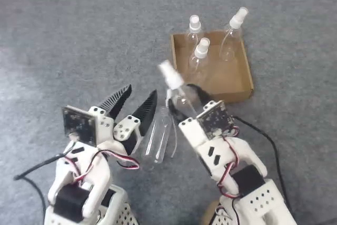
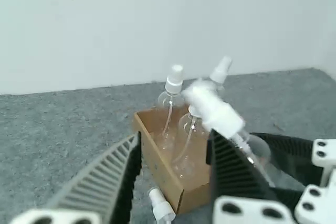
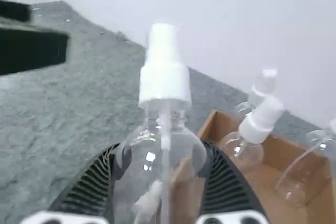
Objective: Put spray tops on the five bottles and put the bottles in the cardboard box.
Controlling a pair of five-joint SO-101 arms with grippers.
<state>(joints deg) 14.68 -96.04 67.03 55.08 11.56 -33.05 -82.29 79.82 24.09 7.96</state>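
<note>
— What's lost to you?
— My right hand [image 3: 160,153] covers the bottle's [image 3: 161,129] sides, and its base runs off the edge.
— From the left wrist?
— Its top [image 2: 212,109] is blurred, and another top [image 2: 160,209] is cut off at the edge.

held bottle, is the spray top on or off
On. The white spray top sits on the neck of the bottle in the right gripper, its tube running down inside.
</note>
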